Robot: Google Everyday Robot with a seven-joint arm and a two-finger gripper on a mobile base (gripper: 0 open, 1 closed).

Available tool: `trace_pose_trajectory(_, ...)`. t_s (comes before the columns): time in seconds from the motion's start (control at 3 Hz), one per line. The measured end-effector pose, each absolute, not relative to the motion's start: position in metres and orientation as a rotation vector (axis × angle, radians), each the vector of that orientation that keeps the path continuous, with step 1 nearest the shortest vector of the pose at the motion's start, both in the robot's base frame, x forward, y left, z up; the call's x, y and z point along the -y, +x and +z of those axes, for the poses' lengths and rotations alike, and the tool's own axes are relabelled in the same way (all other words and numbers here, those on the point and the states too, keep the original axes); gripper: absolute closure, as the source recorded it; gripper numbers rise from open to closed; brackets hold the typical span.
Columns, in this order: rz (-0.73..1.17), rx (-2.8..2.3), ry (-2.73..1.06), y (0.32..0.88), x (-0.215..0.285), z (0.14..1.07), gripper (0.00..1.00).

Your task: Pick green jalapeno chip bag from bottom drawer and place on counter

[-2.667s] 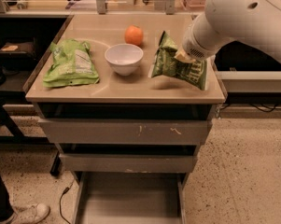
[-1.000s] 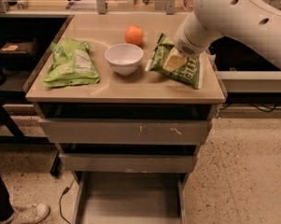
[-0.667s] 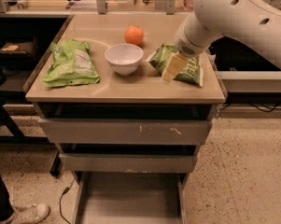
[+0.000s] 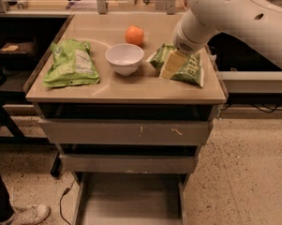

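Observation:
The green jalapeno chip bag (image 4: 188,68) lies flat on the right side of the counter (image 4: 131,89), dark olive with pale lettering. My gripper (image 4: 172,64) hangs from the white arm that reaches in from the upper right, and it sits right over the bag's left half, touching or just above it. The bottom drawer (image 4: 131,198) is pulled out below the cabinet, and its grey floor shows nothing on it.
On the counter there is also a brighter lime-green bag (image 4: 72,63) at the left, a white bowl (image 4: 124,58) in the middle and an orange (image 4: 134,34) behind it. The two upper drawers (image 4: 126,132) are pushed in. A person's shoe (image 4: 25,214) is at the bottom left.
The chip bag has gone from standing upright in my gripper to lying flat on the counter. The gripper has shifted a little and stays over the bag.

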State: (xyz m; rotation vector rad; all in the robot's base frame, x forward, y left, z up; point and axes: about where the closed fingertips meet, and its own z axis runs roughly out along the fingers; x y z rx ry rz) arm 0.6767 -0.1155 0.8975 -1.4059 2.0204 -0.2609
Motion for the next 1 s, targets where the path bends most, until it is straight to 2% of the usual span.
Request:
trace_pose_trajectory(0.33,-0.397,-2.050,-1.314,0.683,0.134,0.964,0.00)
trace_pose_trajectory(0.67,-0.626,-2.099,-1.139,0.663,0.179,1.059,0.00)
trace_pose_trajectory(1.0,-0.693,-2.126,-1.134,0.660,0.193,1.061,0.00)
